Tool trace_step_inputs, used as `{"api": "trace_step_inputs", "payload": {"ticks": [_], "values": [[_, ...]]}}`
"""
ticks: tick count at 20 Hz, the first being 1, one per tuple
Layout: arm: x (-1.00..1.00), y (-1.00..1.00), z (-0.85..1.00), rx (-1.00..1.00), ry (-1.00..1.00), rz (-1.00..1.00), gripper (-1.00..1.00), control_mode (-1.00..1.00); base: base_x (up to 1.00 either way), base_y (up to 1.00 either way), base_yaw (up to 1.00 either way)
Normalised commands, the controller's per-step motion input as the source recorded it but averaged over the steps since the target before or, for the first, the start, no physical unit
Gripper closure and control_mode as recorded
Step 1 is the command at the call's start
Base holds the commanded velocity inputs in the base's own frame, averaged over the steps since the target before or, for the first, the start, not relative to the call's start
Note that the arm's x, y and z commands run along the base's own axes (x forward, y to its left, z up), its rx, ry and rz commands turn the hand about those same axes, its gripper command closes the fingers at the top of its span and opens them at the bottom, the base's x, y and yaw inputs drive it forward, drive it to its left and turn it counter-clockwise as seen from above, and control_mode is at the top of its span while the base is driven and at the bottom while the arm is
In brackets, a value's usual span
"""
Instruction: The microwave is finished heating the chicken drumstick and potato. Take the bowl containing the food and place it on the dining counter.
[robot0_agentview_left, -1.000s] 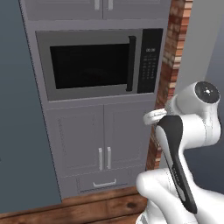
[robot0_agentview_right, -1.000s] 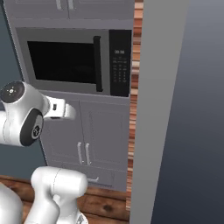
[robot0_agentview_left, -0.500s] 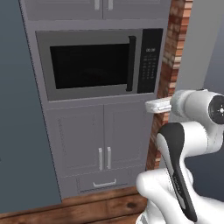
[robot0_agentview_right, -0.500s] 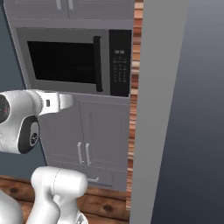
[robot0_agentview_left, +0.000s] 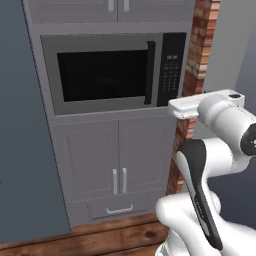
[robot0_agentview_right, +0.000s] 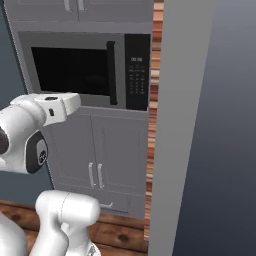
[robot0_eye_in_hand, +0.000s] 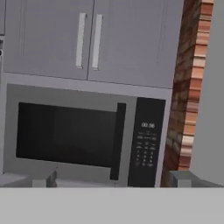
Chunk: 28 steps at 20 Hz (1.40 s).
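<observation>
Two finger tips of the tool (robot0_eye_in_hand: 109, 179) stand wide apart and released, grasping nothing, low in the hand view. Beyond them the microwave (robot0_agentview_left: 112, 74) sits built into grey cabinets, its black glass door shut, the dark handle (robot0_agentview_left: 150, 72) upright beside the keypad (robot0_agentview_left: 171, 70). A brick pillar (robot0_agentview_left: 200, 50) rises just right of it.

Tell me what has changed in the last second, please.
The arm has swung its hand upward and toward the microwave; in the left base view the wrist rose from below the oven to beside its lower edge. Nothing was gripped or released. The microwave door stays shut, and the cabinets are unchanged.
</observation>
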Motion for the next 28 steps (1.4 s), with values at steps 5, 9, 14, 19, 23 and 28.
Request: {"api": "trace_step_inputs", "payload": {"ticks": [5,9,14,19,23,28], "values": [[0.57,0.00,0.00,0.00,-0.04,0.00,-1.00,-1.00,0.00,0.00,0.00],[0.74,-0.01,0.00,0.00,0.00,0.00,-1.00,-1.00,0.00,0.00,0.00],[0.77,-0.03,0.00,0.00,0.00,0.00,-1.00,-1.00,0.00,0.00,0.00],[0.64,-0.21,0.00,0.04,0.00,0.00,-1.00,-1.00,0.00,0.00,0.00],[0.63,-0.22,0.00,0.10,0.00,0.00,-1.00,-1.00,0.00,0.00,0.00],[0.64,-0.04,0.00,0.06,0.00,0.00,-1.00,-1.00,0.00,0.00,0.00]]}}
